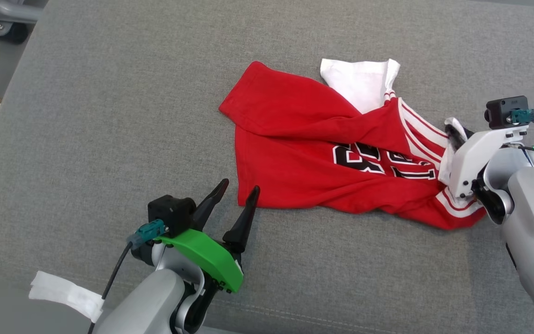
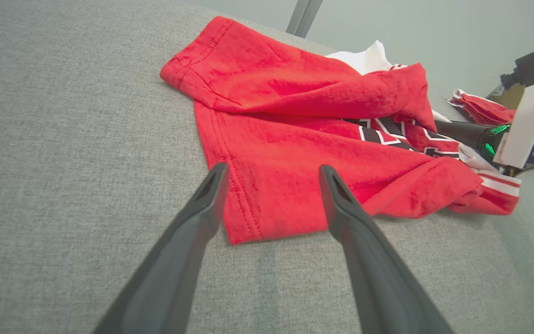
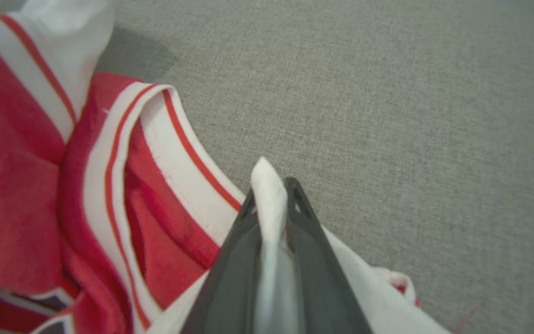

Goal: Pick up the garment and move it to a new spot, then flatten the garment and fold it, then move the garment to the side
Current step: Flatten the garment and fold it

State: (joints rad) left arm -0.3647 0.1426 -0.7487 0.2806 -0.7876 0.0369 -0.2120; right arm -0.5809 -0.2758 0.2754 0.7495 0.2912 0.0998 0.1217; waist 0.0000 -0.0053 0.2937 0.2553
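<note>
Red jersey [image 1: 304, 153] lies crumpled mid grey surface [image 1: 109, 116]. My right claw [image 3: 271, 185] pinches its white edge trim; my left claw [image 1: 239, 186] spread, just by the hem corner. Step: pickup. Next, likely: left closes on hem, lift together.

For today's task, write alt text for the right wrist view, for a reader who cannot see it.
The right gripper is shut on a white fold of a red jersey, whose white, red-striped trim lies crumpled at the left. Plain grey upholstery spreads out behind and to the right.
</note>
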